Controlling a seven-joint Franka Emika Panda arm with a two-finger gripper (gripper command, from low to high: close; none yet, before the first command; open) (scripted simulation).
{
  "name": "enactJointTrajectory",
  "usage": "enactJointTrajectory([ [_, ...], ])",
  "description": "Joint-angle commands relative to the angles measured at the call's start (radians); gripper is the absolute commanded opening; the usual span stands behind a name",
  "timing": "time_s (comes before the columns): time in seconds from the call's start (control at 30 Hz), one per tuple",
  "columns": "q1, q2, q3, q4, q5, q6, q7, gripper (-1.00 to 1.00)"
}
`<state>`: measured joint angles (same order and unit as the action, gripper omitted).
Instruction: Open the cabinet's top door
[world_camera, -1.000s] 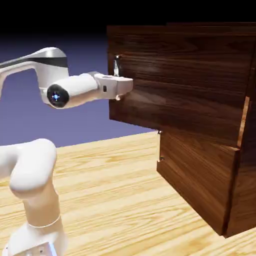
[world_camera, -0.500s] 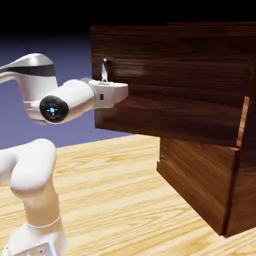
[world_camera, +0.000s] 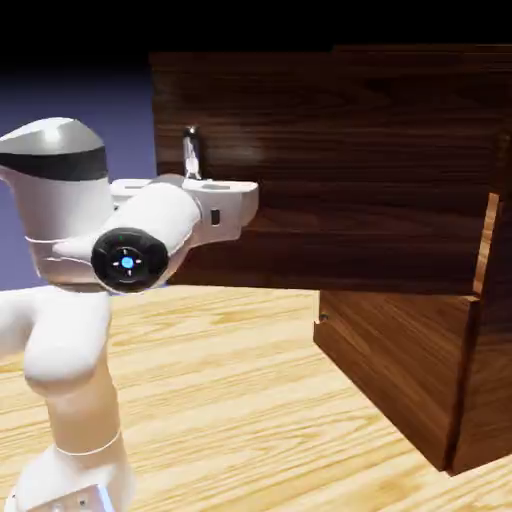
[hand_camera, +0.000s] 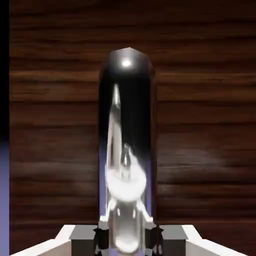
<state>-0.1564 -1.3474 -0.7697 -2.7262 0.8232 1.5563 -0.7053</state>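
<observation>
The gripper (hand_camera: 126, 239) is closed on the upright bar handle (hand_camera: 127, 135). Relative to the handle, the top door (world_camera: 330, 170) extends toward the exterior view's right; further pull should act outward, across the handle's length.

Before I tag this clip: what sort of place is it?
Looks like a simulated robot test scene, not a real room: white arm, lone walnut-grain cabinet, plain blue-violet backdrop fading to black.

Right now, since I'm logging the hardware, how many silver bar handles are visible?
1: the silver bar handle upright near the top door's free edge, between the closed jaws. The lower door is partly hidden, so another may be.
</observation>
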Motion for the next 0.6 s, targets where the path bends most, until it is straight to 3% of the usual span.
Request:
enactJointTrajectory([
  [0.0,0.028,0.020,-0.036,0.035,-0.027,-0.031,-0.004,-1.00],
  [0.57,0.583,0.161,-0.454,0.631,-0.272,-0.473,0.017,-1.00],
])
